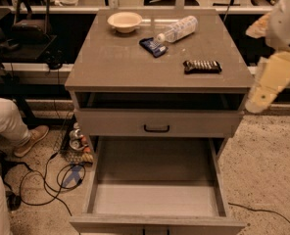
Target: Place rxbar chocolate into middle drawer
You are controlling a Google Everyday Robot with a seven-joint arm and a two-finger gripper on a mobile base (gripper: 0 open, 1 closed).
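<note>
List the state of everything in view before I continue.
rxbar chocolate: lying flat on the cabinet top, right side, not yet picked up.
middle drawer: pulled open, nothing in it.
handled drawer: shut.
bottle: lying on its side.
bowl: upright.
blue packet: lying flat.
gripper: off the cabinet's right edge, apart from the bar.
</note>
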